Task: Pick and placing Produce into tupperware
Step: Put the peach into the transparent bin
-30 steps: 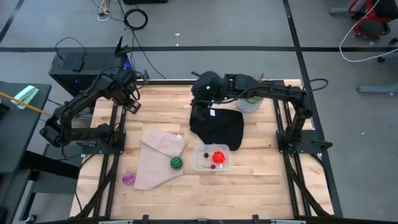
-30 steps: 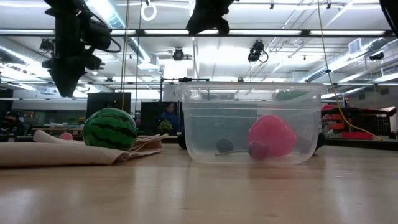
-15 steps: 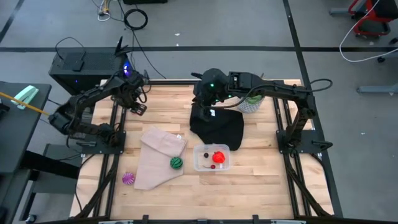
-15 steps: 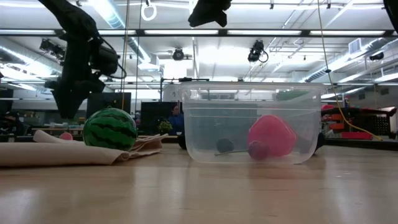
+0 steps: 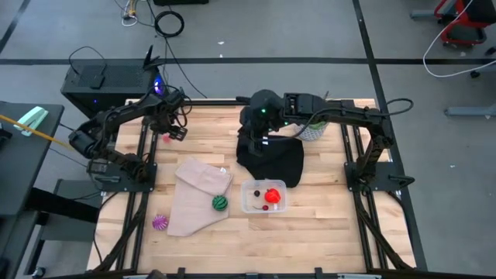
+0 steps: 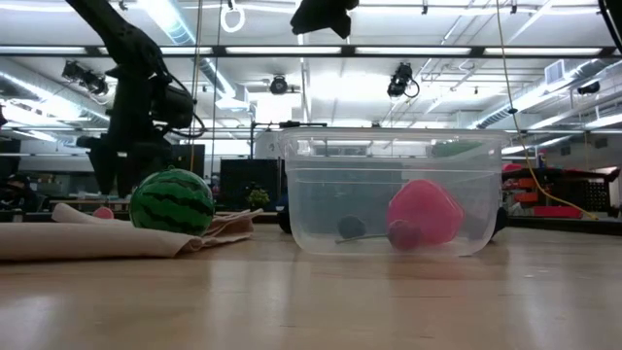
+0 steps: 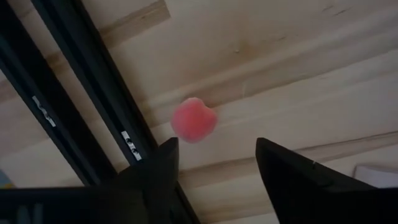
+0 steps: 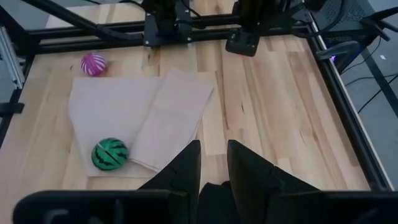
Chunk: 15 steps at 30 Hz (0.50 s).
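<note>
Tupperware (image 5: pixel 263 197), clear and round-cornered, sits just in front of the black cloth (image 5: pixel 271 158) with a glossy red piece (image 5: pixel 272 195) already inside. Over the past second my left gripper (image 5: pixel 175 129) has swung lower and inward from the table's far-left corner, fingers apart, above a small pink ball (image 7: pixel 194 119). My right gripper (image 5: pixel 260 139) hangs over the cloth, fingers nearly together, empty. Striped green ball (image 5: pixel 220 203) rests on the beige cloth (image 5: pixel 195 203) beside the tupperware; ribbed purple ball (image 5: pixel 160 223) lies farther left.

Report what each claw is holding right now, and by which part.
Nothing is held. The left claw is open above a small pink-red piece on the table. The right claw hangs empty over the black cloth.
</note>
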Motion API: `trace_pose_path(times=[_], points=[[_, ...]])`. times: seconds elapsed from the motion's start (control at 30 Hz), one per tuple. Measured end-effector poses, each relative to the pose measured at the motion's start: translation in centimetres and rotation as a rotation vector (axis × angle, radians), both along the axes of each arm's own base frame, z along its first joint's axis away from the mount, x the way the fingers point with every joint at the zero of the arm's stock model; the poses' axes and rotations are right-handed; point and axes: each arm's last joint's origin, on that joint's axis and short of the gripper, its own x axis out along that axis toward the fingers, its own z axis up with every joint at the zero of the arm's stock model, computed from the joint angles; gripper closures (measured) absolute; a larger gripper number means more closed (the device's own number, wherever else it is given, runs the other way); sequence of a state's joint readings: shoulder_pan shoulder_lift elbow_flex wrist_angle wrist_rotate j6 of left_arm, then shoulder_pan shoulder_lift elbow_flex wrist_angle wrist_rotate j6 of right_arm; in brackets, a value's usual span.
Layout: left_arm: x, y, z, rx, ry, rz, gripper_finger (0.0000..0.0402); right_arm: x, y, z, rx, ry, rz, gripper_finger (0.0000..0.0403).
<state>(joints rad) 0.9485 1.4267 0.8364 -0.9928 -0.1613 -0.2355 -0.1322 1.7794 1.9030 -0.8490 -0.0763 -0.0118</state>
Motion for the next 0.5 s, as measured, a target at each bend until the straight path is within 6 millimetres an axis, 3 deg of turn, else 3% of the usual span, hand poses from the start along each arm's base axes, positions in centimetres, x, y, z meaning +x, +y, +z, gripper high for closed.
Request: trace_pose_path(times=[0.23, 0.5], points=[[0.2, 0.3, -0.7, -0.023, 0.020, -0.011, 0.0124, 0.1, 0.0, 0.2, 0.022, -0.022, -0.021, 0.0316], [0.4, 0.5, -1.2, -0.011, 0.041, 0.013, 0.0131, 0.3, 0.0, 0.3, 0.029, -0.047, -0.030, 0.0316]])
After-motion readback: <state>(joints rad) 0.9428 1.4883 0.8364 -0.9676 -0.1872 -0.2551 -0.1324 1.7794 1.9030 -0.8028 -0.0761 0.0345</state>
